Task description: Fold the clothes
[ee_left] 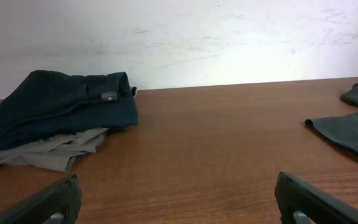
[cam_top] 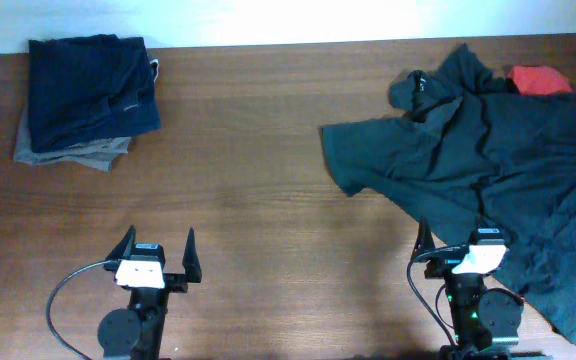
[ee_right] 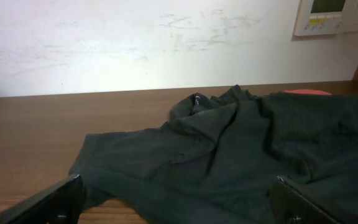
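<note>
A large charcoal T-shirt (cam_top: 488,150) lies crumpled and spread over the right side of the table. A red garment (cam_top: 540,80) peeks out behind it at the back right. My right gripper (cam_top: 455,240) stands open at the shirt's near edge. In the right wrist view the charcoal T-shirt (ee_right: 229,155) fills the space ahead of and below the right gripper (ee_right: 179,199), which grips nothing. My left gripper (cam_top: 158,245) stands open over bare wood at the front left, far from the shirt. The left wrist view shows the left gripper (ee_left: 179,199) with only table between its fingers.
A folded stack sits at the back left: a navy garment (cam_top: 93,90) on a grey one (cam_top: 73,152). In the left wrist view the folded stack (ee_left: 61,106) is at the left and a shirt sleeve (ee_left: 353,130) at the right. A white wall runs behind the table.
</note>
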